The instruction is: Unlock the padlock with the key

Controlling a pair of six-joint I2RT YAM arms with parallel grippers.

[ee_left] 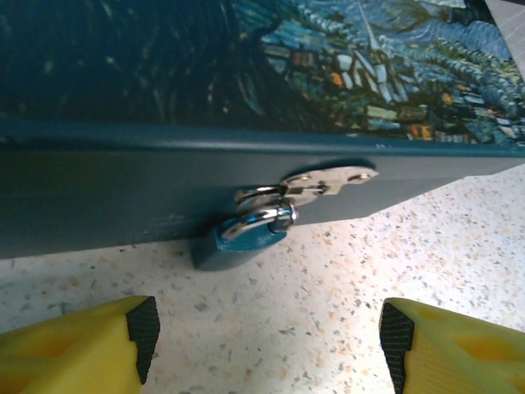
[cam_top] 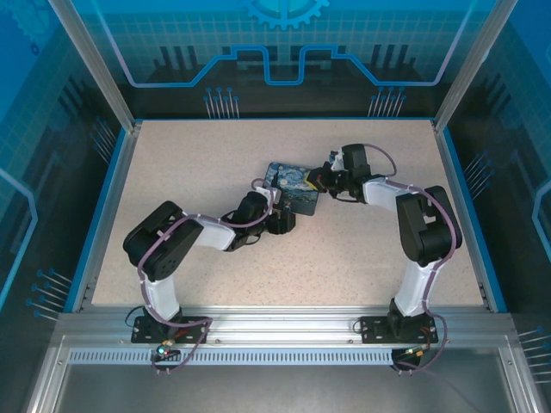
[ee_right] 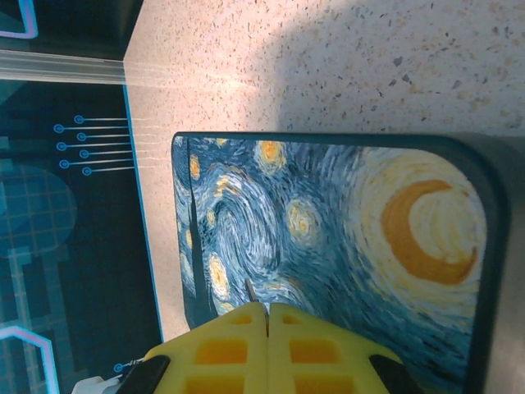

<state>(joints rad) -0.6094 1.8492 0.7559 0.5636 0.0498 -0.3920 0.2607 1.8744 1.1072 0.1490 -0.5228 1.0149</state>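
Note:
The padlock [ee_left: 234, 245] is a small teal-blue body with a silver shackle. It hangs through the metal hasp [ee_left: 328, 180] on the front wall of the Starry Night box [ee_left: 344, 57] and rests on the table. My left gripper [ee_left: 267, 349] is open just in front of it, one yellow fingertip [ee_left: 90, 345] on each side and nothing between them. My right gripper [ee_right: 267, 316] is shut on the key [ee_right: 249, 290], a thin grey sliver poking out between the pads, above the box lid [ee_right: 328, 222].
The box [cam_top: 293, 188] lies mid-table between the left gripper [cam_top: 282, 221] and the right gripper [cam_top: 321, 181]. The speckled table [cam_top: 215, 163] has blue raised edges, with dark, blue-patterned enclosure walls around it.

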